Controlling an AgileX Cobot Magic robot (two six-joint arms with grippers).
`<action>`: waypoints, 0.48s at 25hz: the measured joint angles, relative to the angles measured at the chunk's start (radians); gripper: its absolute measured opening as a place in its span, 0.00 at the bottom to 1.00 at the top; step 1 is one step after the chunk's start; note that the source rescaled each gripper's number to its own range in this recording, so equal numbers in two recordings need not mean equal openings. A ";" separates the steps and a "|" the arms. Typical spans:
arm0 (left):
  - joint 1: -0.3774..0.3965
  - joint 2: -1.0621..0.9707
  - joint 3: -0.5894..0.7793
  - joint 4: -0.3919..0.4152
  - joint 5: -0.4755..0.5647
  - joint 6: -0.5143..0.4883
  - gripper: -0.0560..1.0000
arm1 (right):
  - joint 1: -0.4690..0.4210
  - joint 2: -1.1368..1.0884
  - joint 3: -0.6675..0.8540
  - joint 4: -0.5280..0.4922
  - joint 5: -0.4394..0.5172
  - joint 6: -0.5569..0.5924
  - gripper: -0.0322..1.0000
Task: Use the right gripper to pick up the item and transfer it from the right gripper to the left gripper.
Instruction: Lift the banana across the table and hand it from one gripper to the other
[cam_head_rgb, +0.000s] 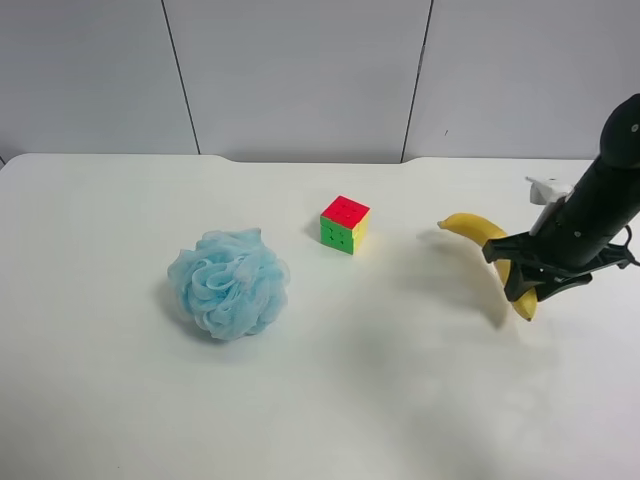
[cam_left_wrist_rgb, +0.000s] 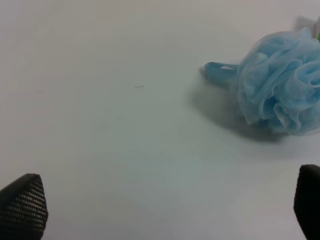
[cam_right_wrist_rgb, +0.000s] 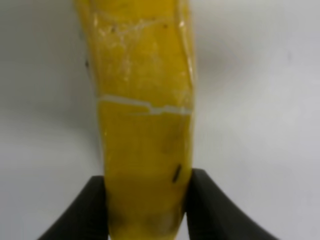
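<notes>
banana clamped in right gripper | left gripper spread wide, near pouf

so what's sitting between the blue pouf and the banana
The puzzle cube stands between the blue pouf and the banana, touching neither; the rest of that stretch is bare table. The exterior high view shows it.

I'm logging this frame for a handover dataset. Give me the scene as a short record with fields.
right gripper: fingers closed against both sides of the banana
left gripper: open, holding nothing, over the table near the bath pouf
handover: not yet done
other items: light-blue bath pouf and puzzle cube, resting apart on the table
</notes>
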 joint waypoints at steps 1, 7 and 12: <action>0.000 0.000 0.000 0.000 0.000 0.000 1.00 | 0.000 -0.022 0.000 0.000 0.012 0.000 0.03; 0.000 0.000 0.000 0.000 0.000 0.000 1.00 | 0.035 -0.147 0.000 -0.001 0.065 0.000 0.03; 0.000 0.000 0.000 0.000 0.000 0.000 1.00 | 0.152 -0.192 -0.023 -0.012 0.136 0.000 0.03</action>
